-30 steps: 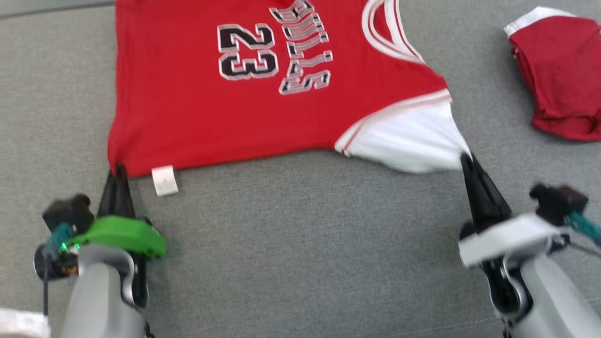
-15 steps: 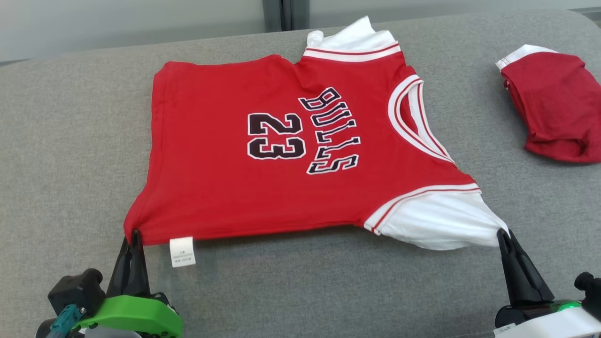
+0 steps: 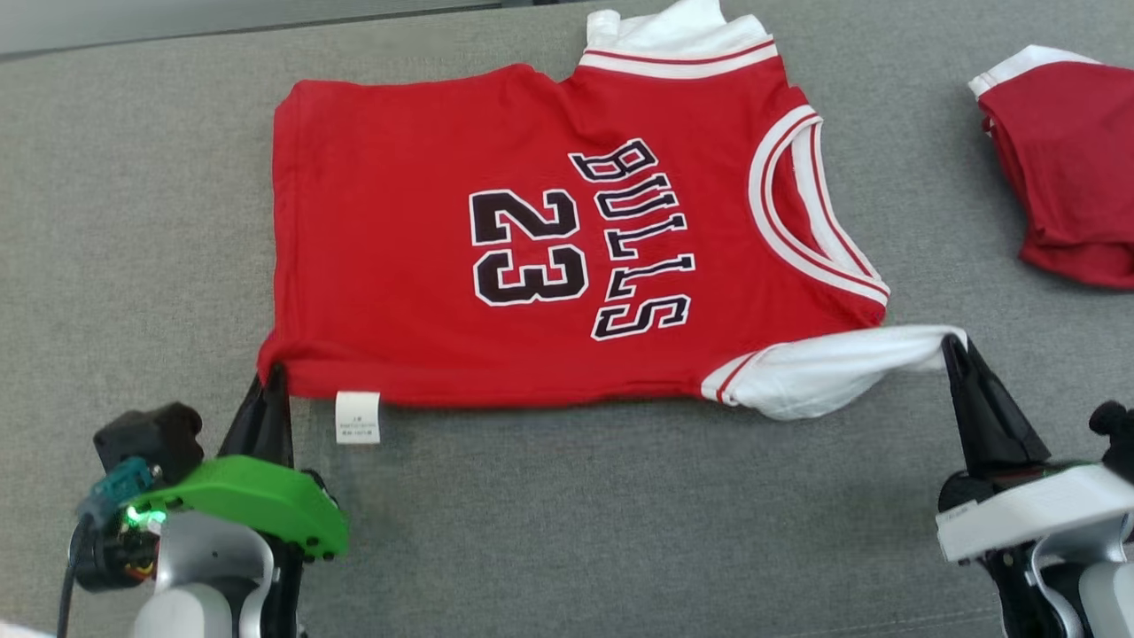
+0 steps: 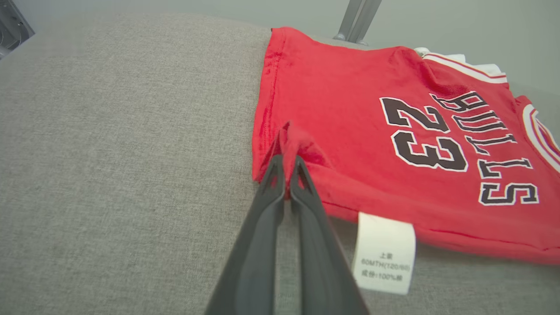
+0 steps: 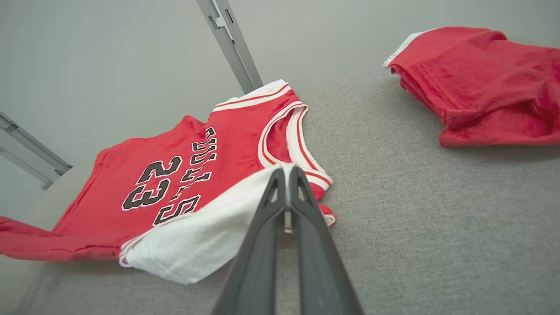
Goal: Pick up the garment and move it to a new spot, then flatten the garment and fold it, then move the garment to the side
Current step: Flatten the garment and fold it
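Garment (image 3: 416,292), a red jersey, lies spread print-up on the grey cushion (image 3: 567,514). My left gripper (image 3: 273,374) is pinched tight on its near hem corner. My right gripper (image 3: 953,347) is clamped on the white sleeve (image 3: 824,377) tip. I judge both holds keep the near edge taut for flattening. The print reads "BULLS" and "23", and the white tag (image 3: 357,416) reads "60MTH" and "100%".

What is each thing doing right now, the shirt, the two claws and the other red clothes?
jersey, spread number side up on the grey cushion, not folded.
left gripper, shut on the jersey's near hem corner.
right gripper, shut on the jersey's white sleeve.
label, sticking out at the near hem.
other red garment, bunched up at the far right, apart from both grippers.
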You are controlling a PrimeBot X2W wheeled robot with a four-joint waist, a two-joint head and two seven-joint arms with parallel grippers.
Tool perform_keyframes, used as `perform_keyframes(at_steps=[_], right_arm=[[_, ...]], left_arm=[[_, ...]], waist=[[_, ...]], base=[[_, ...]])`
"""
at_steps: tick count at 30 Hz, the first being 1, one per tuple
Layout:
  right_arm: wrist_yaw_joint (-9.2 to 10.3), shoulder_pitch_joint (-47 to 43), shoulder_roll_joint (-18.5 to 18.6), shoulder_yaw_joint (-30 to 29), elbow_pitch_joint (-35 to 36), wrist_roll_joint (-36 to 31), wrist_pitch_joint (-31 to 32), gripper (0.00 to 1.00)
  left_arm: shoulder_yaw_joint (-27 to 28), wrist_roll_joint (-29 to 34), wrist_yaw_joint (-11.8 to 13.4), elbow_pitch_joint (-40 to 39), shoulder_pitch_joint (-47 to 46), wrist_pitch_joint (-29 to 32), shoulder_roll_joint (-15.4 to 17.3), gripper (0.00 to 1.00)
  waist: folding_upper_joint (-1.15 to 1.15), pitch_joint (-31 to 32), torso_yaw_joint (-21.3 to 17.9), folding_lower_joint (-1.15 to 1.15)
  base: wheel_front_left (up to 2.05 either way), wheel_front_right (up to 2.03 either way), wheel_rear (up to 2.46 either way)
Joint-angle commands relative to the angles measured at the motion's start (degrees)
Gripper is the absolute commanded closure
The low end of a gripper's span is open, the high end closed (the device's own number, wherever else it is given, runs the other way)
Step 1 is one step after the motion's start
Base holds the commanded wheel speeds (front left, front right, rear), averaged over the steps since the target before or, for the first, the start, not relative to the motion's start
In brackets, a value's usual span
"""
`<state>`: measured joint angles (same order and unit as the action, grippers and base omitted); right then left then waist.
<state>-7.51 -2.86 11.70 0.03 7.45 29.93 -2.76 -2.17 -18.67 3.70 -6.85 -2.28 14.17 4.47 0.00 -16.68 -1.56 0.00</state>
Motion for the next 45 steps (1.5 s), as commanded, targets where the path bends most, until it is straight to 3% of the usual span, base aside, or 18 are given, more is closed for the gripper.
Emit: perform_keyframes(at_steps=[1,12,14,15,16,17,20,25,33,45], right_arm=[[0.02,2.86,0.83,0.38,-1.18,0.61,0.09,1.0],[0.01,23.02,6.79,6.85,-15.69,4.57,-0.96,1.0],[0.01,26.14,7.86,8.24,-18.44,5.1,-1.96,1.0],[0.01,27.86,8.49,9.04,-19.52,4.89,-3.43,0.77],[0.01,29.0,8.85,9.7,-20.49,4.73,-4.65,0.56],[0.01,30.02,9.4,10.68,-21.95,4.34,-5.93,0.0],[0.01,32.43,10.24,12.24,-24.61,3.37,-9.58,0.0],[0.01,33.12,10.16,12.07,-25.48,0.15,-12.28,0.0],[0.01,24.81,7.1,6.1,-14.9,-6.93,-12.42,0.0],[0.01,11.75,3.34,3.69,-6.41,-10.16,-12.45,0.0]], left_arm=[[0.17,-1.24,-0.35,0.78,-3.24,0.8,0.37,1.0],[0.65,-4.85,-2.04,9.65,-16.66,4.03,0.97,1.0],[0.36,-4.91,-2.46,11.06,-18.24,3.84,1.2,0.85],[0.11,-5.03,-2.73,11.81,-18.88,3.72,1.11,0.59],[0.0,-5.12,-2.87,12.31,-19.33,3.43,1.04,0.4],[-0.14,-4.92,-3.07,12.7,-19.85,2.85,1.04,0.0],[-0.8,-3.5,-3.34,13.39,-20.57,0.23,1.08,0.0],[-1.73,0.46,-2.64,12.69,-19.79,-9.95,1.2,0.0],[-3.93,6.65,-1.22,12.8,-15.28,-26.96,0.76,0.0],[-1.87,7.94,0.16,10.67,-6.59,-29.35,-0.19,0.0]], waist=[[0.0,-3.51,0.59,0.0],[0.0,-9.16,1.48,0.0],[0.0,-9.68,1.7,0.0],[0.0,-9.9,1.83,0.0],[0.0,-10.03,1.9,0.0],[0.0,-10.15,2.0,0.0],[0.0,-10.3,2.35,0.0],[0.0,-9.85,2.48,0.0],[0.0,-7.88,1.49,0.0],[0.0,-3.83,-0.5,0.0]], base=[[0.0,0.0,0.0],[0.0,0.0,0.0],[0.0,0.0,0.0],[0.0,0.0,0.0],[0.0,0.0,0.0],[0.0,0.0,0.0],[0.0,0.0,0.0],[0.0,0.0,0.0],[0.0,0.0,0.0],[0.0,0.0,0.0]])
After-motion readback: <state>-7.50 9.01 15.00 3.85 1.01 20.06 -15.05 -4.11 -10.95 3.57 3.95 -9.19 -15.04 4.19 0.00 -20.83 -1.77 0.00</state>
